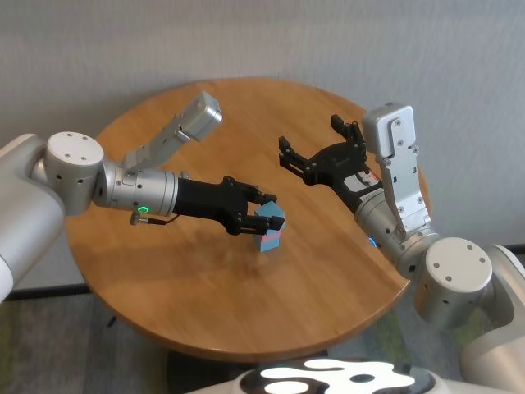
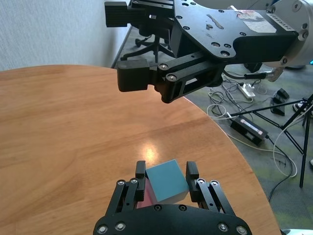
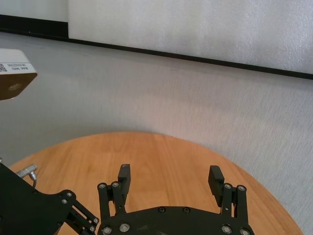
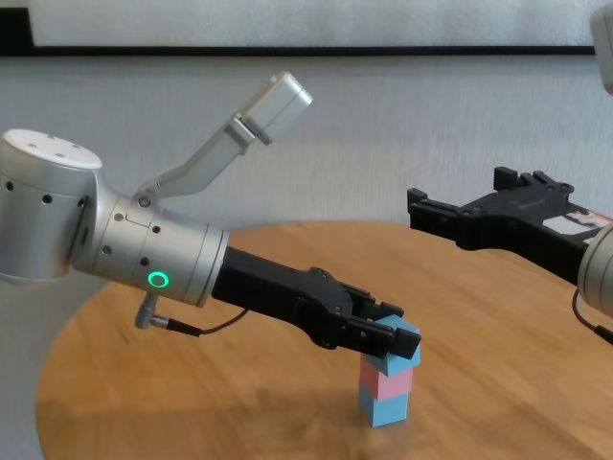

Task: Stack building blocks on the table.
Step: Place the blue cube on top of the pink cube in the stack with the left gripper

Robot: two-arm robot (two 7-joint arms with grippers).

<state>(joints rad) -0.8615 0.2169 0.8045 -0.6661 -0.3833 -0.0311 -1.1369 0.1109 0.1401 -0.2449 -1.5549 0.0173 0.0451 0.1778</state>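
Left gripper [image 2: 166,172] clamps matte blue cube [image 2: 167,181] atop pink cube [image 4: 387,383]; right gripper [image 1: 321,141] spread wide.

Bright, even, daylight-like illumination in all four views; no dim corners. Soft pale sheen on the table [image 2: 73,127] in the left wrist view, brightest just beyond the top light blue block [image 2: 167,181]. Blown-out white glare on the glossy robot body [image 1: 328,377] at the bottom edge of the head view. Diffuse shadows under the left arm [image 1: 156,195] and beside the stack of blocks [image 4: 388,383], falling toward the table's near side. Focus crisp on near fingers in both wrist views; floor cables [image 2: 254,122] slightly soft. Mild wide-angle stretching at wrist-view edges.
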